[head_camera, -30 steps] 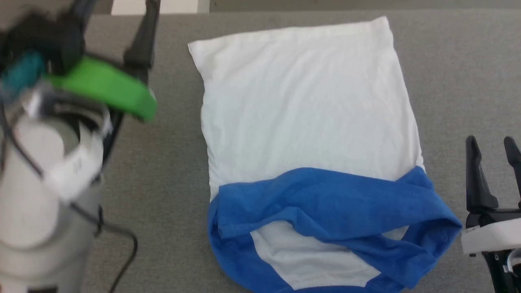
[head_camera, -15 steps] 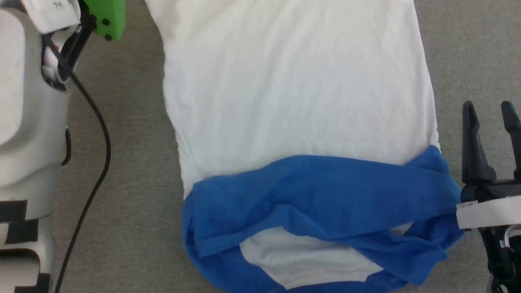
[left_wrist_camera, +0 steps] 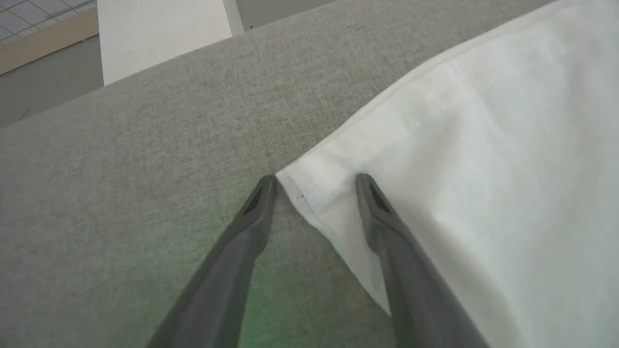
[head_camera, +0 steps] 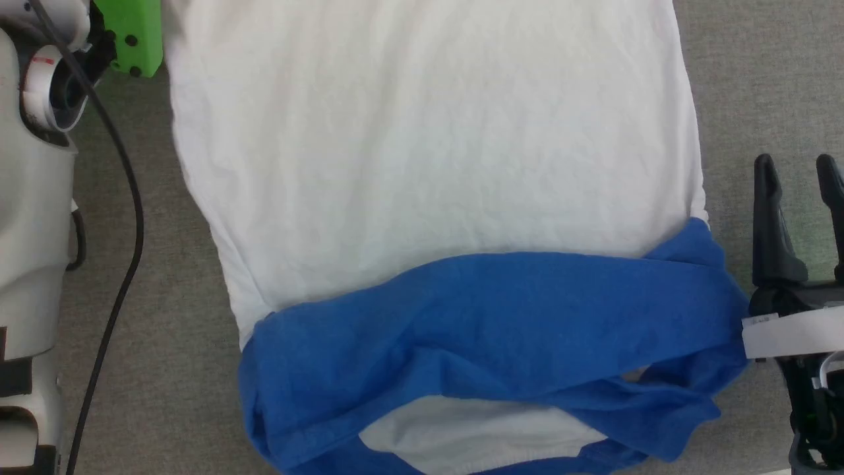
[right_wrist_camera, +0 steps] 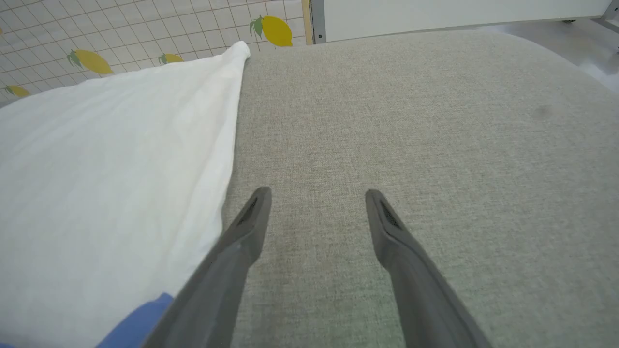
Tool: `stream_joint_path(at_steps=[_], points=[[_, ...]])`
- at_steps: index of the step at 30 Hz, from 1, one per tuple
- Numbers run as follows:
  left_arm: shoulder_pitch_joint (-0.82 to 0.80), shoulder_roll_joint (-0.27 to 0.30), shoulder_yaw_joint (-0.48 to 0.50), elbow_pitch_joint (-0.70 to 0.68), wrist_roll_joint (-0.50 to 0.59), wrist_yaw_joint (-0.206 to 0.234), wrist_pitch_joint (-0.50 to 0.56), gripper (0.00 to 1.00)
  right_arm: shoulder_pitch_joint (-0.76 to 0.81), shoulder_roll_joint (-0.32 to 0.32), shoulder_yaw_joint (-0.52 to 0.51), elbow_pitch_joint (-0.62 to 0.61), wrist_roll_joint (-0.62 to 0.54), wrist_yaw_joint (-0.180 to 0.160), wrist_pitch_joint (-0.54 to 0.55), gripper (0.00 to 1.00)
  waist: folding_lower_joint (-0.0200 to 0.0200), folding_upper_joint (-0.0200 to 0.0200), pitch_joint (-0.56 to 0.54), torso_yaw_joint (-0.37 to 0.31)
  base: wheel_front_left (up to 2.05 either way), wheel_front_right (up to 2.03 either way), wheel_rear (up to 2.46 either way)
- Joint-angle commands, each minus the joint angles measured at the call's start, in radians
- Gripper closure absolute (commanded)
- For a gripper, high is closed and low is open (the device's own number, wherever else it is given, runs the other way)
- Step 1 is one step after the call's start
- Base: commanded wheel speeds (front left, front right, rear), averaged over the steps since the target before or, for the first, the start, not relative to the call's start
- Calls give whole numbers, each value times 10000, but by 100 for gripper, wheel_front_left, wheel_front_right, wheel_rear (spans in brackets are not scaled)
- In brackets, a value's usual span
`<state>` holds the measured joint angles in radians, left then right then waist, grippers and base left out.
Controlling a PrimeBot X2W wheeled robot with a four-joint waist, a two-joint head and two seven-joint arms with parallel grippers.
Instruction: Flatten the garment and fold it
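Garment point(head_camera: 428, 165) flat on bench point(head_camera: 758, 66), white body toward far edge, blue sleeves crossed at near end. Left gripper point(left_wrist_camera: 315, 180) has reached far-left hem corner, jaws open astride it, nothing pinched. Right gripper point(right_wrist_camera: 316, 193) jaws open, empty, over bare bench beside garment. Fold grasp likely next.

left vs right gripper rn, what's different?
The left gripper straddles a white corner of the garment, with one finger over the cloth. The right gripper hovers over bare grey table, with the garment off to its left. The left is at the white end, while the right sits beside the blue sleeve. Both are open and hold nothing.
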<state>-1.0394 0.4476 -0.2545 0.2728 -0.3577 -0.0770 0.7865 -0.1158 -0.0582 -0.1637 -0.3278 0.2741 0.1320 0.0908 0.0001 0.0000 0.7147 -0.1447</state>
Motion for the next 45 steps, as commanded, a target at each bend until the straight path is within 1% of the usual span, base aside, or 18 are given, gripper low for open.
stream_joint_path(at_steps=[1, 4, 7, 10, 12, 14, 17, 19, 21, 24, 26, 29, 32, 36, 38, 43, 44, 45], points=[[529, -62, -182, 162, -43, 18, 58, 100, -264, -75, -29, 21, 87, -13, -44, 0, -1, 0, 89, -49, 0, 0, 0], [615, -38, -161, -13, 62, 93, -418, 100, -402, -190, -86, -7, 127, -13, -46, 0, -1, 0, -10, 37, 0, 0, 0], [740, -109, -160, -34, 36, 109, -809, 100, -716, -384, -193, -128, 425, -13, 108, 0, -1, 0, -201, 117, 0, 0, 0], [827, -175, -199, -11, 24, 95, -1125, 100, -1319, -901, -398, -451, 800, -13, 528, 0, -1, 0, -403, 174, 0, 0, 0], [881, -252, -253, 35, -5, 71, -1296, 100, -1989, -1490, -630, -644, 1068, -13, 983, 0, -1, 0, -535, 223, 0, 0, 0], [916, -347, -336, 65, -22, 35, -1491, 100, -2793, -2119, -779, -836, 1288, -13, 1564, 0, -1, 0, -658, 298, 0, 0, 0], [899, -523, -500, 141, -31, -23, -1758, 100, -4317, -3033, -789, -824, 1666, -13, 2802, 0, -1, 0, -776, 458, 0, 0, 0], [842, -652, -605, 206, -51, -59, -1889, 100, -5432, -3588, -631, -529, 1832, -13, 3695, 0, -1, 0, -800, 585, 0, 0, 0], [756, -769, -718, 278, -61, -98, -1995, 100, -6518, -3928, -342, 57, 2029, -13, 4742, 0, -1, 0, -780, 729, 0, 0, 0], [571, -957, -898, 353, -77, -152, -2097, 100, -8201, -4103, 83, 1326, 1993, -13, 6172, 0, -1, 0, -635, 988, 0, 0, 0], [455, -1081, -1023, 391, -81, -186, -2174, 100, -9108, -4064, 380, 2171, 1723, -13, 6847, 0, -1, 0, -522, 1172, 0, 0, 0], [308, -1302, -1220, 475, -101, -236, -2331, 100, -9992, -3871, 712, 3290, 1173, -13, 7462, 0, -1, 0, -384, 1499, 0, 0, 0], [228, -1557, -1461, 652, -136, -291, -2524, 100, -10414, -3606, 937, 4406, 526, -13, 7927, 0, -1, 0, -332, 1866, 0, 0, 0], [23, -1889, -1791, 862, -199, -360, -2675, 100, -10700, -3506, 1041, 5376, -294, -13, 8218, 0, -1, 0, -143, 2376, 0, 0, 0], [-87, -2045, -1938, 963, -232, -387, -2767, 100, -10731, -3435, 1040, 5721, -505, -13, 8272, 0, -1, 0, -30, 2587, 0, 0, 0], [-372, -2339, -2219, 1160, -317, -437, -3055, 100, -10772, -3251, 748, 6240, -957, -13, 8194, 0, -1, 0, 322, 3056, 0, 0, 0], [-473, -2478, -2389, 1319, -375, -461, -3239, 100, -10704, -3168, 521, 6558, -1219, -13, 8061, 0, -1, 0, 428, 3302, 0, 0, 0], [-511, -2518, -2428, 1356, -403, -466, -3271, 100, -10690, -3148, 441, 6646, -1290, -13, 8057, 0, -1, 0, 481, 3371, 0, 0, 0]])
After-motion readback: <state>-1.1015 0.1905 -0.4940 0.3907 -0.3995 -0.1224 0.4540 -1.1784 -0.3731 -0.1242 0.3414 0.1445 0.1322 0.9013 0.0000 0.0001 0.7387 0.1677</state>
